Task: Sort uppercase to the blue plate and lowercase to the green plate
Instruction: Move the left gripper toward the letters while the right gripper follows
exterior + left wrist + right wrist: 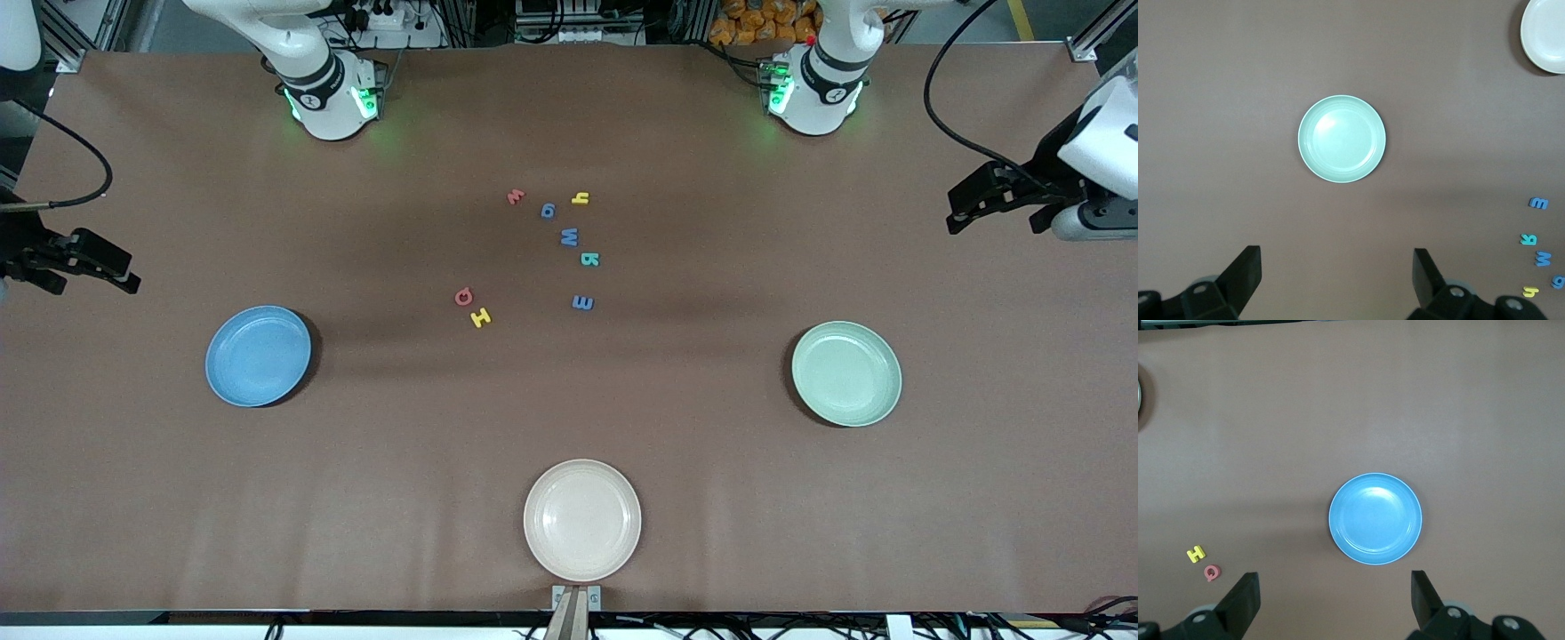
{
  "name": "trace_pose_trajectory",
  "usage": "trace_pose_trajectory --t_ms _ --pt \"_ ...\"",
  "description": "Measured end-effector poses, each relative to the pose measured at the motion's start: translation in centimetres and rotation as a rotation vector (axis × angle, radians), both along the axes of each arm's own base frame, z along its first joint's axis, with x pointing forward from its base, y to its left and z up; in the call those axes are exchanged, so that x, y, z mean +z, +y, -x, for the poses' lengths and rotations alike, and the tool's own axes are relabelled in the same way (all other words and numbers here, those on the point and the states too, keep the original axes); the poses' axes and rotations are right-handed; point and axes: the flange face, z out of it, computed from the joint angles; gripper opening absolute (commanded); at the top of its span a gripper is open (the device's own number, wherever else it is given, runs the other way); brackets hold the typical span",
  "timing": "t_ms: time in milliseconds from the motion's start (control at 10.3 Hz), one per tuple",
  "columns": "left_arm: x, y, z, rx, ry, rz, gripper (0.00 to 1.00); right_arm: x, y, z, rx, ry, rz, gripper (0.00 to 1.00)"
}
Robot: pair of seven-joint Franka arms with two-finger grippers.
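Observation:
Eight foam letters lie mid-table: red w (515, 196), yellow h (580, 197), blue g (548, 210), blue W (569, 236), teal R (589, 259), blue m (582, 303), red Q (463, 296), yellow H (480, 316). The blue plate (258, 356) lies toward the right arm's end and is empty. The green plate (846, 373) lies toward the left arm's end and is empty. My left gripper (994, 218) hangs open high over its table end, with the green plate (1341, 138) below it. My right gripper (89, 280) hangs open over its end, above the blue plate (1375, 519).
An empty beige plate (582, 520) lies near the table's front edge, nearer the front camera than the letters. A small metal bracket (575, 600) sits at that edge. Cables run along both table ends.

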Motion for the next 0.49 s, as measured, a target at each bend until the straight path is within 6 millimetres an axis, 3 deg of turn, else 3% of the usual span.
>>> trace_pose_trajectory --t_ms 292,487 --pt "0.0 0.0 0.2 -0.002 0.018 -0.002 1.00 0.0 0.0 0.0 0.001 0.005 0.000 1.00" --pt "-1.6 -1.0 -0.4 -0.018 0.053 -0.006 1.00 -0.1 0.1 0.1 0.001 0.012 -0.001 1.00"
